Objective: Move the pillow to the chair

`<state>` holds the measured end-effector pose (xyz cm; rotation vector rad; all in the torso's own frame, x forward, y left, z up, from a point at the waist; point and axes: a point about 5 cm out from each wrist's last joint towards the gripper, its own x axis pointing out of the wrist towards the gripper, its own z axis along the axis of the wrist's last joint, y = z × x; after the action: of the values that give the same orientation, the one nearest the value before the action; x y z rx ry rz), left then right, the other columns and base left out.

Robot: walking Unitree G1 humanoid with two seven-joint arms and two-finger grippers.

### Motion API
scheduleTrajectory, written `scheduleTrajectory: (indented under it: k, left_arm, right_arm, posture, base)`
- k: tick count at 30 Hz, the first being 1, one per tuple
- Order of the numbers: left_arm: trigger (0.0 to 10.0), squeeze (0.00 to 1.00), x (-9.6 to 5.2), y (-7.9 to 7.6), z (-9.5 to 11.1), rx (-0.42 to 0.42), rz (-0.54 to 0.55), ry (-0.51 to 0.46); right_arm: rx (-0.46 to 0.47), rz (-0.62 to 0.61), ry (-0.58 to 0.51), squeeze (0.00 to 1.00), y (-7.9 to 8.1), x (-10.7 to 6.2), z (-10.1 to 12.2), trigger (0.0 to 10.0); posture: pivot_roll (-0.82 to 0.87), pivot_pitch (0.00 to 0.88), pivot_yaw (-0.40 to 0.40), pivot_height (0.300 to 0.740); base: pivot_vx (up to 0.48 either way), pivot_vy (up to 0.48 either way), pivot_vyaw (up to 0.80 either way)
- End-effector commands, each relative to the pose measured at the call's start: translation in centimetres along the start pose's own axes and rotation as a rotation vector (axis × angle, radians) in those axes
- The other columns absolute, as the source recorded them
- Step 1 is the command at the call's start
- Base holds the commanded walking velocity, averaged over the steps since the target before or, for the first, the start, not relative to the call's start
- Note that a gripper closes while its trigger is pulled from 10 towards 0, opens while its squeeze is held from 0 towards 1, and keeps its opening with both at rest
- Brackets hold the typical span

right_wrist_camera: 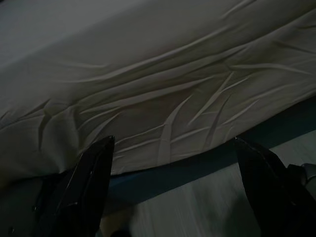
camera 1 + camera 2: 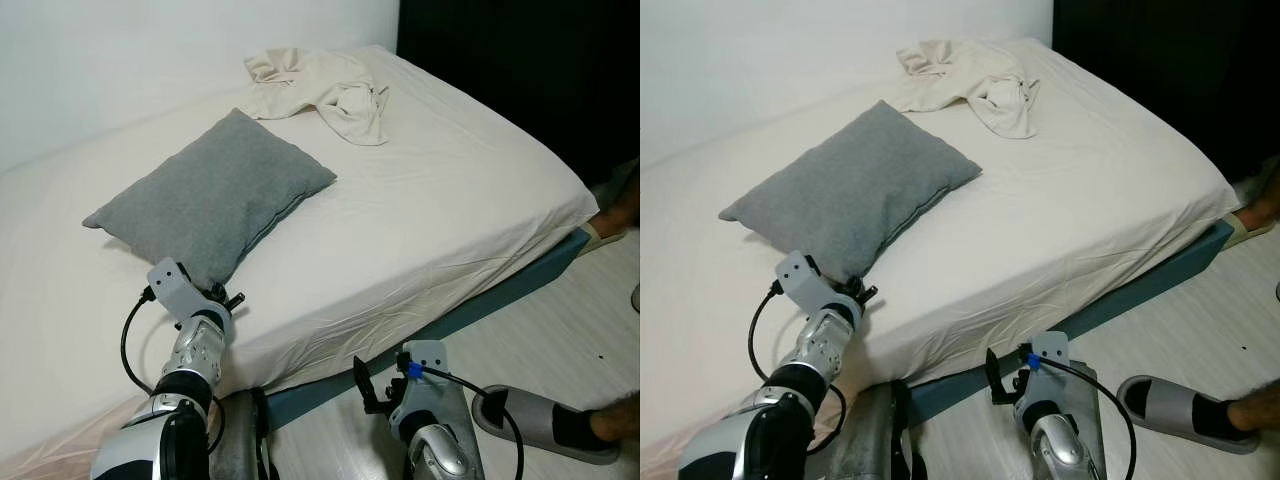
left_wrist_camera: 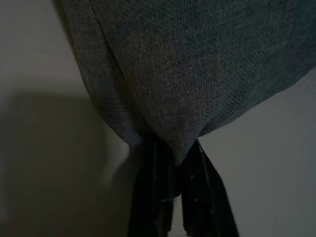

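Now the left gripper (image 3: 173, 163) is clamped on the grey pillow's (image 2: 215, 195) near corner.
Right gripper (image 1: 173, 163) hangs spread wide beside the bed (image 2: 420, 220).

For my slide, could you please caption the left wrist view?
Left claw pinching the near corner of the grey pillow on the cream bed sheet.

Two silver jointed arms with black collars. Left end effector (image 2: 222, 296) and right end effector (image 2: 372, 392): black fingers, grey wrist housings, looping black cables; blue tag at right wrist.
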<state>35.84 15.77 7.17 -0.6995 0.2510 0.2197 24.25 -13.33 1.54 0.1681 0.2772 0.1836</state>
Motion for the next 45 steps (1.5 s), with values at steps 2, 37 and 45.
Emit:
scheduleTrajectory:
  k: [2,37,45]
  left_arm:
    - [0.0,0.0,-0.1,-0.6,-0.9,-0.026,-0.026,0.046]
    - [0.0,0.0,-1.0,-7.3,9.3,-0.326,-0.501,-0.29]
    - [5.8,0.0,-1.3,-8.0,8.5,-0.269,-0.504,-0.273]
  right_arm:
    - [0.044,0.004,0.094,0.0,0.3,-0.6,-2.1,10.0]
    - [0.097,0.222,0.011,0.0,0.9,5.1,3.1,10.0]
    - [0.082,0.191,0.032,0.0,0.8,5.8,3.1,10.0]
  posture:
    - [-0.13,0.301,0.161,0.555]
    - [-0.09,0.0,0.076,0.615]
    - [-0.09,0.0,0.078,0.62]
  base:
    - [0.0,0.0,0.0]
    - [0.0,0.0,0.0]
    - [0.0,0.0,0.0]
